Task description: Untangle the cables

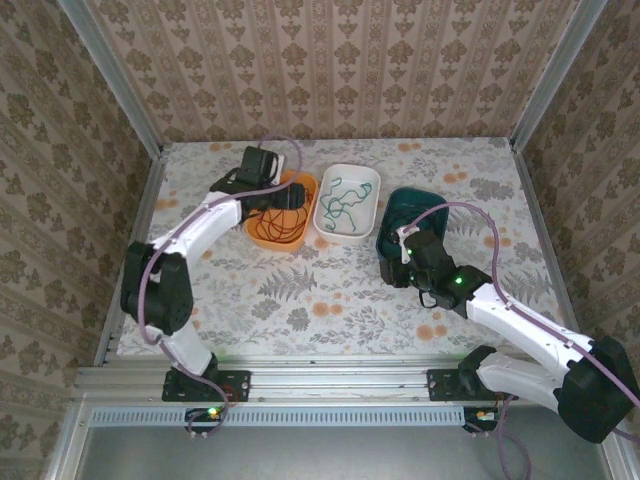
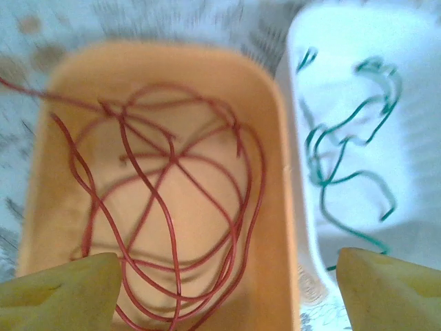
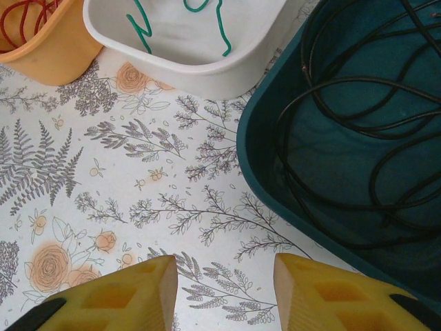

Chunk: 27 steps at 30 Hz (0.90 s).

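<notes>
The red cable (image 2: 172,186) lies in loose crossing loops inside the orange tray (image 2: 275,207). My left gripper (image 2: 227,296) hovers over that tray's far end, open wide, with nothing between its yellow fingers (image 2: 62,293). The green cable (image 2: 344,158) curls in the white tray (image 3: 207,69) beside it. The black cable (image 3: 358,138) is coiled in the teal tray (image 3: 262,172). My right gripper (image 3: 226,289) is well above the bare tabletop just in front of the teal tray, open and empty. From above, the left gripper (image 1: 288,197) is over the orange tray (image 1: 275,240).
The three trays stand side by side at the back of the floral table (image 1: 300,300): orange, white (image 1: 325,225), teal (image 1: 420,200). Patterned walls (image 1: 330,60) close in the back and both sides. Lilac hoses (image 1: 480,215) arc over both arms.
</notes>
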{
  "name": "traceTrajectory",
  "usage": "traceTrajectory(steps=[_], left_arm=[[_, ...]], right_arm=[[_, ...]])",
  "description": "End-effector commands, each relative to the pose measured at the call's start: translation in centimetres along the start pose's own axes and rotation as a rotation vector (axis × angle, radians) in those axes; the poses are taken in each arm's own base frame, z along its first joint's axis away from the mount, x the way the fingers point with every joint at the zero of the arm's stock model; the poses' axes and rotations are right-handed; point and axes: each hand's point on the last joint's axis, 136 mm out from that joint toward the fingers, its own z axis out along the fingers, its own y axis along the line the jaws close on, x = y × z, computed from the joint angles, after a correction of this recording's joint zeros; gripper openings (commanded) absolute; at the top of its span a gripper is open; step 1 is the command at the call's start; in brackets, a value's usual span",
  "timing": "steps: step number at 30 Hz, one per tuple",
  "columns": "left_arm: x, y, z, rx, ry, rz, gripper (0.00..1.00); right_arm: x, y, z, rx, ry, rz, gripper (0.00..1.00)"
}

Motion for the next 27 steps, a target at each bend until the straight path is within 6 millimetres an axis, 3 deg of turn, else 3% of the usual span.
traceTrajectory(steps=[1, 5, 12, 18, 21, 27], left_arm=[[-3.3, 3.0, -1.4, -0.026, -0.082, -0.080, 0.82], [-4.4, 6.9, 1.0, -0.011, -0.026, -0.217, 0.80], [-6.6, 11.7, 6.6, 0.124, 0.001, -0.477, 0.72], [-7.5, 13.6, 9.7, 0.132, -0.026, -0.552, 0.68], [-7.7, 13.8, 10.9, 0.147, -0.042, -0.598, 0.59], [-7.2, 14.3, 12.9, 0.145, -0.047, -0.655, 0.50]], right_arm=[[-0.5, 0.2, -0.1, -0.009, -0.003, 0.013, 0.43], [-0.2, 0.5, 0.3, -0.016, 0.034, 0.005, 0.43], [0.2, 0.4, 0.9, 0.000, 0.079, -0.015, 0.43], [0.6, 0.2, 1.2, 0.010, 0.096, -0.011, 0.43], [0.9, 0.0, 1.3, 0.017, 0.101, -0.013, 0.43], [1.2, -0.3, 1.4, 0.033, 0.111, -0.017, 0.43]])
